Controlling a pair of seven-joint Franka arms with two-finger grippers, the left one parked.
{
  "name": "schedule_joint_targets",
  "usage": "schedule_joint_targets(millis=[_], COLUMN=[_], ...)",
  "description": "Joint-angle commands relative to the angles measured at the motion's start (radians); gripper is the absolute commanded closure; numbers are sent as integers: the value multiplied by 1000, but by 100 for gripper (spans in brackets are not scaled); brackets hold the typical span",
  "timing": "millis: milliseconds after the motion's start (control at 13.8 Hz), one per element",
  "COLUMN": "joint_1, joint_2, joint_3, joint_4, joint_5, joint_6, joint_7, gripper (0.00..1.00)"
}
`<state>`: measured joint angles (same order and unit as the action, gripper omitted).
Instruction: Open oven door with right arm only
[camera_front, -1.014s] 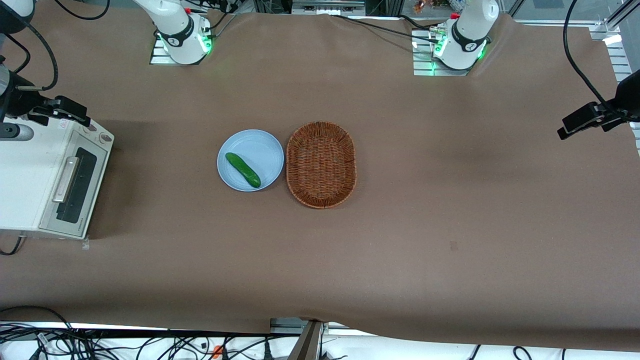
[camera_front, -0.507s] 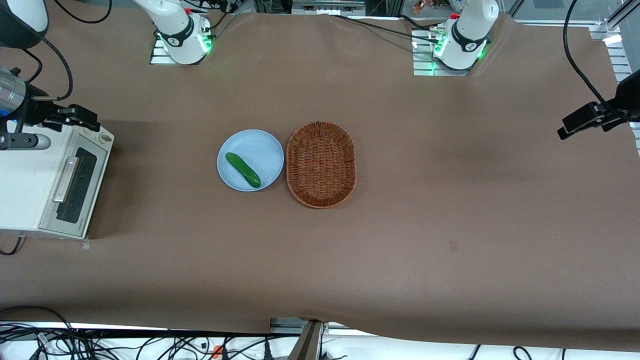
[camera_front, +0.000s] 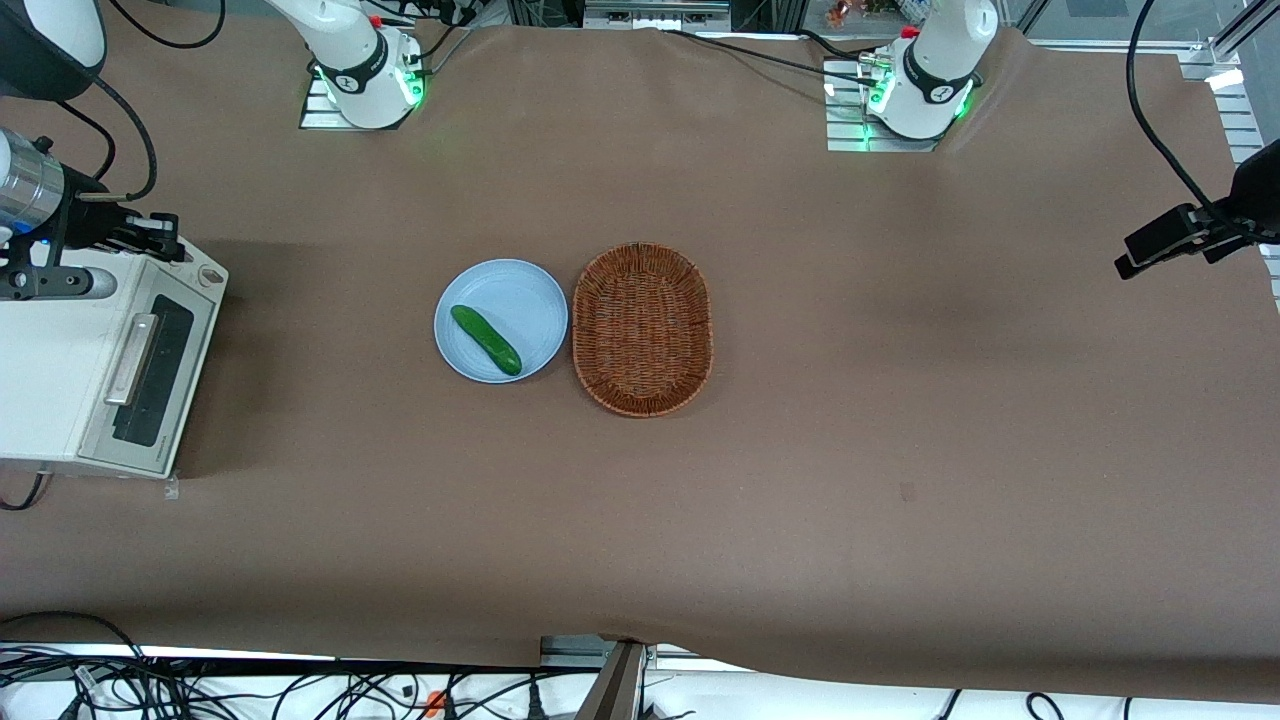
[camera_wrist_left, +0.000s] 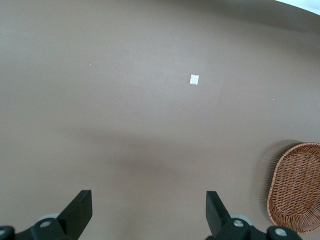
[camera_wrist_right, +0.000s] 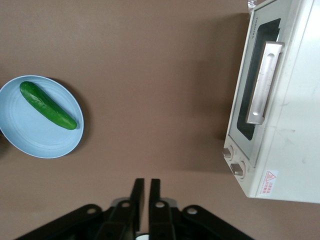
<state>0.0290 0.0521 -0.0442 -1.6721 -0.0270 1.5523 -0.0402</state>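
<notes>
Seen from the front camera, the toaster oven (camera_front: 95, 365) sits at the working arm's end of the brown counter (camera_front: 800, 480), at that view's edge. Its oven door (camera_front: 150, 385) is shut, flat against the white body, with the silver bar handle (camera_front: 132, 358) lying along the dark glass. The right arm (camera_front: 30, 190) reaches in over the corner of the oven farthest from this camera, and its black end effector (camera_front: 150, 236) hangs just above that corner, near the two control knobs; it is clear of the handle. Toward the middle of the counter lies a pale blue plate (camera_front: 520, 290) with a green cucumber (camera_front: 486, 340) on it, and a brown wicker basket (camera_front: 642, 328) sits just beside the plate, toward the parked arm's end.

From the left wrist camera, only bare counter (camera_wrist_left: 125, 100), a small white speck (camera_wrist_left: 194, 79) on it and part of the wicker basket (camera_wrist_left: 296, 187) appear.

From the right wrist camera, the end effector (camera_wrist_right: 142, 192) has its two fingers (camera_wrist_right: 136, 191) drawn together with only a thin slit between them, gripping nothing. The oven door (camera_wrist_right: 260, 85) is closed, and its handle (camera_wrist_right: 264, 82) runs lengthwise over the window. Two knobs (camera_wrist_right: 232, 161) sit next to the door, and a red warning sticker (camera_wrist_right: 270, 177) marks the oven's white top. The plate (camera_wrist_right: 27, 135) with the cucumber (camera_wrist_right: 47, 105) lies well apart from the oven.
</notes>
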Motion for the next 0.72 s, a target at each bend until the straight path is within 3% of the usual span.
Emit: schedule_joint_targets(millis=[0,290,362,435,507,652], joint_1=[2,35,67,98,110,100], joint_2=[9,77,98,129,156,233], joint_3=[4,4,3,4,3,-9], joint_4=[17,8,14,17,6,6], joint_5=[-81,-224,-288,-404,-478,-514], joint_6=[-21,-8,11,37,61,121], joint_7=[-3,11,11,13,20,54], gripper=[100,100,100,100,100,100])
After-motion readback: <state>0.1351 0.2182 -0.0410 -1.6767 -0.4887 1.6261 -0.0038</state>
